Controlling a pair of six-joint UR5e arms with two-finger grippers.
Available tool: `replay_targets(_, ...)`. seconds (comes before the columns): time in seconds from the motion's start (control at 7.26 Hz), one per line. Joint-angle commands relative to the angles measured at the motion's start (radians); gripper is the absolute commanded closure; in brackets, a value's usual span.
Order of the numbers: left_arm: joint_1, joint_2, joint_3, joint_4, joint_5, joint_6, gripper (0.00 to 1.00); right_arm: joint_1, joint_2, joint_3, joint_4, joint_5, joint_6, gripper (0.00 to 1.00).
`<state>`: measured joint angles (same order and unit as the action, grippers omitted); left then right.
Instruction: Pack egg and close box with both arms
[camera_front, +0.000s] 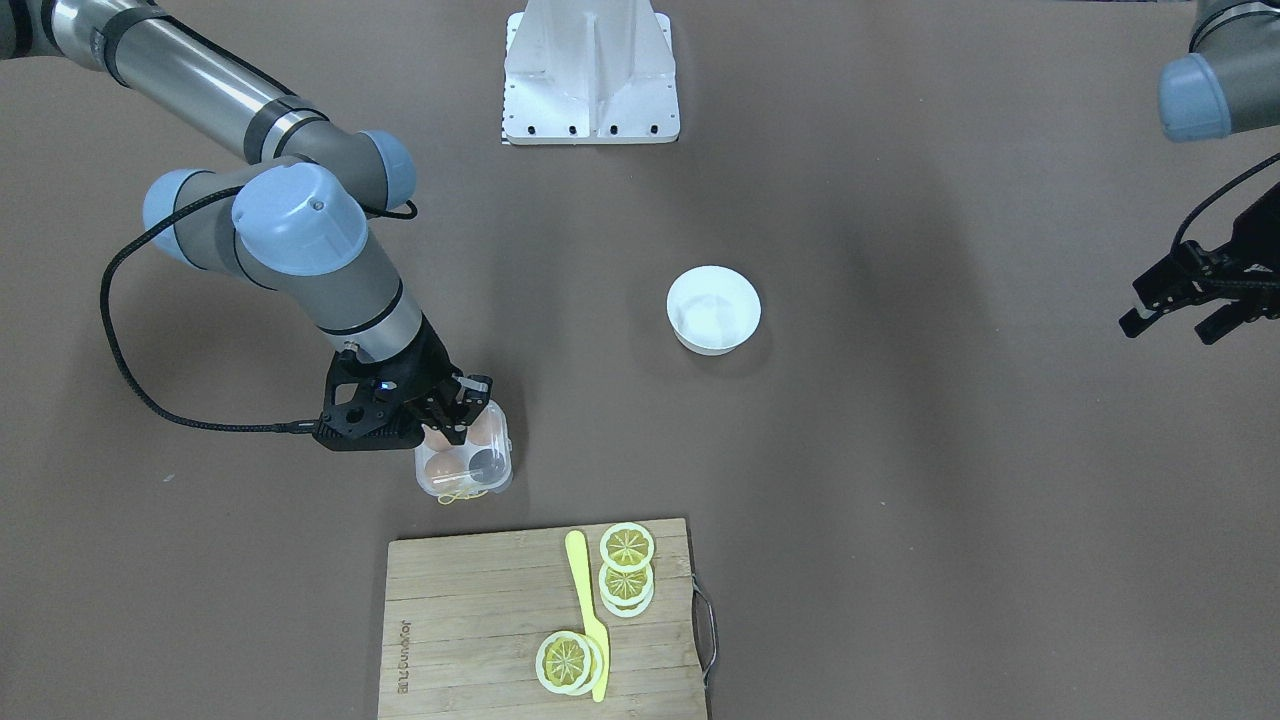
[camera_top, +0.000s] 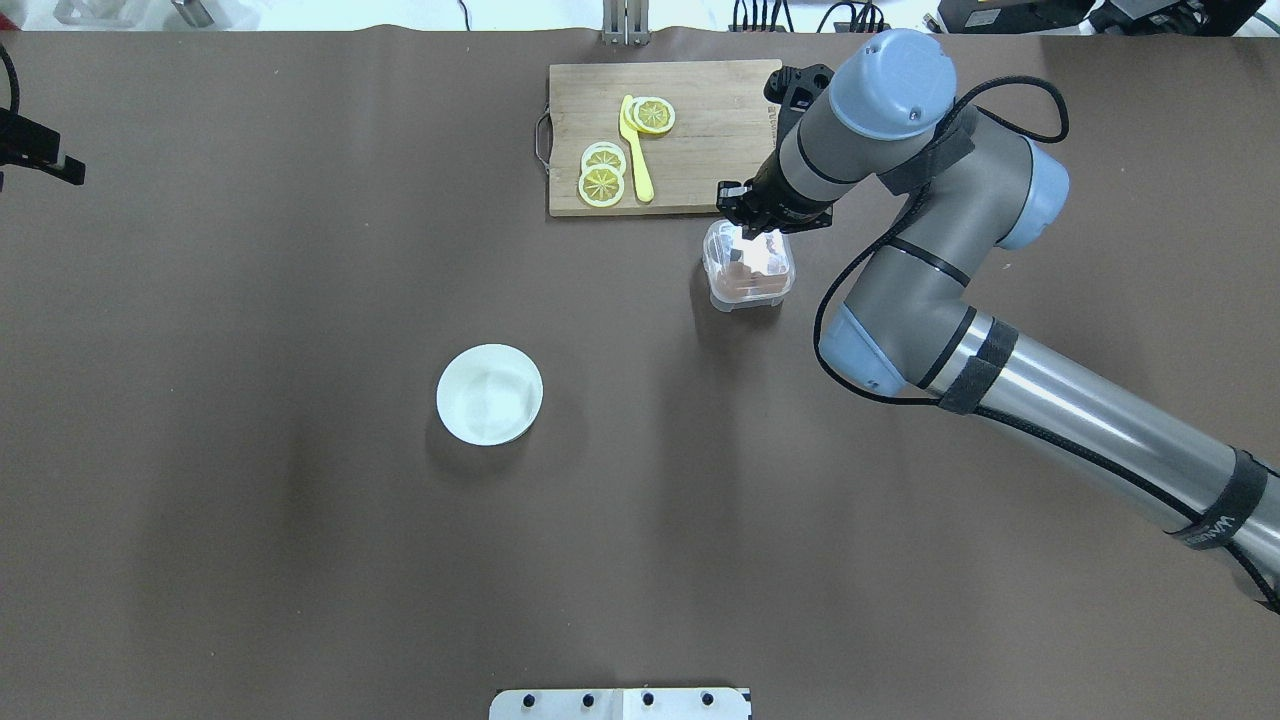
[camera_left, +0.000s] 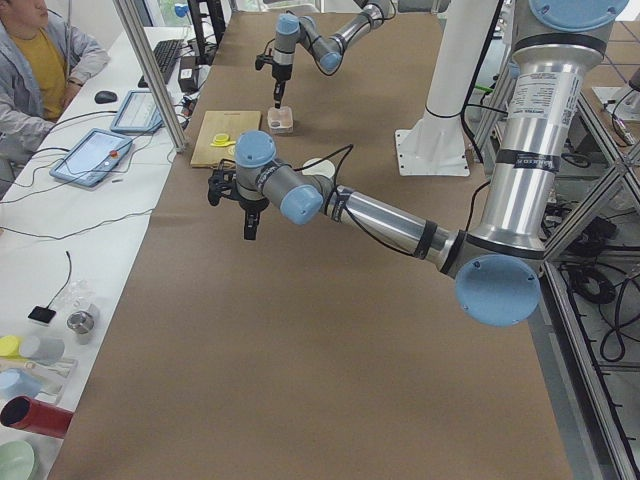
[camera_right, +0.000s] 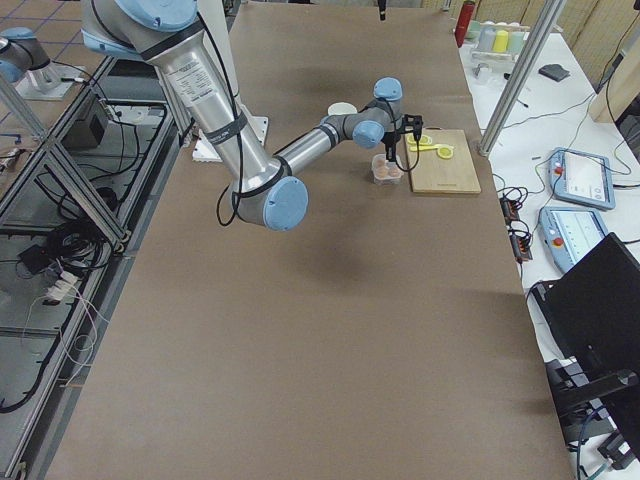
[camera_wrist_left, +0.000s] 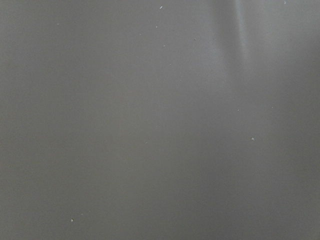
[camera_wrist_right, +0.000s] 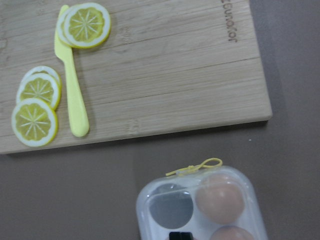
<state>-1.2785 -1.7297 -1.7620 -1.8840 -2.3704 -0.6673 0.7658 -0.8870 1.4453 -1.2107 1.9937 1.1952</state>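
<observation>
**Box.** The box (camera_wrist_right: 143, 212) stands on the table (camera_front: 900, 500) just off the board (camera_front: 480, 600), beside the long edge that faces the robot and near the lettered end. It sits flat and roughly square to that edge. Its yellow loop (camera_wrist_right: 197, 167) points toward the board.

**Contents.** Three cells hold eggs (camera_wrist_right: 220, 197). The empty cell (camera_wrist_right: 171, 212) is in the row next to the board, on the side toward the board's handle end. From above each egg shows a near-round outline, so its long axis appears to stand roughly upright in the cell.

**Lid.** The lid (camera_top: 765, 255) glares brightly over the cells in the overhead view. Whether it is latched cannot be told.

**Right gripper.** The right gripper (camera_front: 447, 418) points down over the row of the box farther from the board, its tips at the box top. The fingers are drawn together and a single black tip shows at the bottom edge of the right wrist view. Nothing is seen between them.

**Left gripper.** The left gripper (camera_front: 1170, 328) hangs above the table well apart from the board, out beyond its handle end. Its fingers are spread and carry nothing.

**Other items.** A white bowl (camera_front: 713, 346) stands well apart from the board, toward the robot's base.
</observation>
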Motion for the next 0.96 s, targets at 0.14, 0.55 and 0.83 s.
replay_targets(0.14, 0.007, -0.001, 0.007, 0.000, 0.000, -0.006, 0.02, 0.190, -0.132, 0.075, -0.003, 0.219, -0.079, 0.71)
replay_targets(0.55, 0.005, -0.001, 0.006, 0.000, -0.001, -0.015, 0.02, 0.438, -0.343, 0.093, -0.012, 0.388, -0.398, 0.38)
replay_targets(0.83, 0.001, 0.036, 0.001, -0.009, -0.026, 0.000, 0.02, 0.585, -0.514, 0.087, -0.013, 0.402, -0.703, 0.30)
